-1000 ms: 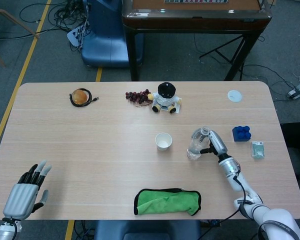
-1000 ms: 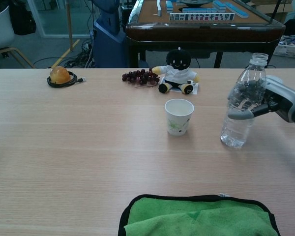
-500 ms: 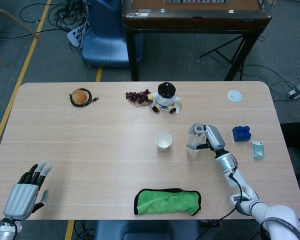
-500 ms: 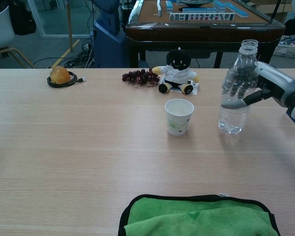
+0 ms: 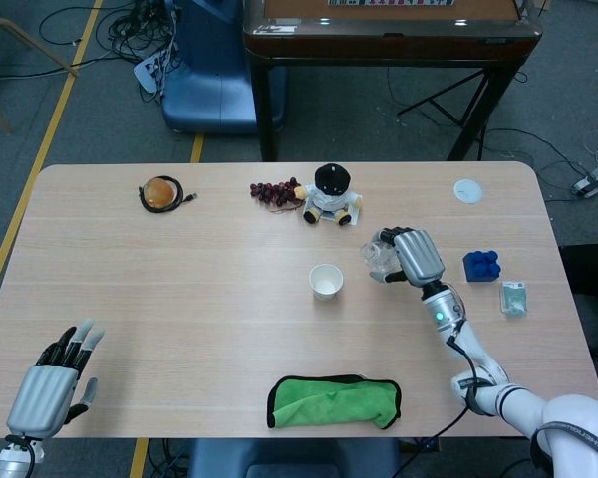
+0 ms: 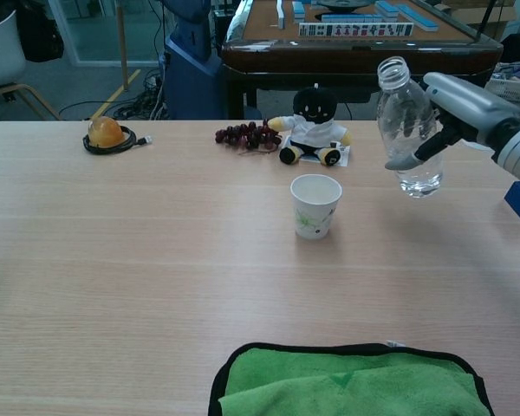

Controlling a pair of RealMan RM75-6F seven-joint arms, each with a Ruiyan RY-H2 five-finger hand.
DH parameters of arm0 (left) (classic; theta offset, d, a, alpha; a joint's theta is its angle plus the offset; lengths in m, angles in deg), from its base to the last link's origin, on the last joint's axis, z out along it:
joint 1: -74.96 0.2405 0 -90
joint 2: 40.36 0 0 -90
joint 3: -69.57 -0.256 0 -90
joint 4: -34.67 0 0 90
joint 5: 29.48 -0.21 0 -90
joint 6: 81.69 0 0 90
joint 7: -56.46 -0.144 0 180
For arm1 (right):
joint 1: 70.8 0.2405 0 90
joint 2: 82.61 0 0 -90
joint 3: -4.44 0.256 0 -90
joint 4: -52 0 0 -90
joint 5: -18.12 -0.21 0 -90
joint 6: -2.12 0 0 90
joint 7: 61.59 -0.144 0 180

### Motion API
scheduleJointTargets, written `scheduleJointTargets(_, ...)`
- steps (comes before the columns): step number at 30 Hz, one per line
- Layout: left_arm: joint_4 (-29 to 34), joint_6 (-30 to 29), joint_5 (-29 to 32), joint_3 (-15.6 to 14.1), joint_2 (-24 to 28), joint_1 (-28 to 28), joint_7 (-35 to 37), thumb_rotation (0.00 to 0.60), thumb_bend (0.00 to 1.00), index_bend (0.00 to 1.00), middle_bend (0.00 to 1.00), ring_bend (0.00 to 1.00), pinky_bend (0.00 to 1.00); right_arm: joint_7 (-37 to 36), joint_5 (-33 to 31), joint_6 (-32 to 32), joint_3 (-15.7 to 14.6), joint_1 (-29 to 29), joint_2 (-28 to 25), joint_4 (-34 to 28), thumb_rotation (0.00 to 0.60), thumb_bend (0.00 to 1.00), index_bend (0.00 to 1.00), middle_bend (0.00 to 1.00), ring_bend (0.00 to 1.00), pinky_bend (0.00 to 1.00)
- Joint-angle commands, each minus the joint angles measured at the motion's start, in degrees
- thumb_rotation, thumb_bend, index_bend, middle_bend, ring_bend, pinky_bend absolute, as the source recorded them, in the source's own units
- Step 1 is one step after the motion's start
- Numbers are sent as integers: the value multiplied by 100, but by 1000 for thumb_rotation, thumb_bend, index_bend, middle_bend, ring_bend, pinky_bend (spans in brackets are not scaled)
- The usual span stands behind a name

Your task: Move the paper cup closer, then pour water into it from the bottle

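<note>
A white paper cup (image 5: 326,282) (image 6: 315,205) stands upright and empty near the table's middle. My right hand (image 5: 416,256) (image 6: 455,111) grips a clear, uncapped water bottle (image 5: 376,258) (image 6: 405,130) and holds it in the air, right of the cup and tilted slightly with its mouth toward the cup. Some water sits in the bottle's bottom. My left hand (image 5: 52,383) hovers over the table's near left corner, fingers apart and holding nothing; the chest view does not show it.
A green cloth (image 5: 334,400) (image 6: 347,381) lies at the front edge. A plush toy (image 5: 330,195) (image 6: 313,126), grapes (image 5: 275,190) and an orange in a black ring (image 5: 160,192) sit at the back. A blue block (image 5: 483,266), a small packet (image 5: 513,298) and a white lid (image 5: 467,190) lie right.
My right hand has lifted the bottle off the table and carried it up and slightly toward the cup. The cup and left hand have not moved.
</note>
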Motion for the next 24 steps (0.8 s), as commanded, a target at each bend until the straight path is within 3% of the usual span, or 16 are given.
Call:
scheduleJointTargets(1,0,5,0,6,3,0,14,600,449,0,0,0,163,1139,-267,298,159,190,-238,-427,600,104,625,619,552,644)
scheduleJointTargets(11,49,-21,-45,39,89,-3,110,600,450,0,0,0,163,2759,-608,686,202,403,-216,-400,600,112,625,619,552,644)
scheduleJointTargets(24,73,-58,-87,62,111,17,152,600,450,0,0,0,163,3926,-805,1024,137,617,-172,-256,600,136,631,620,555,644)
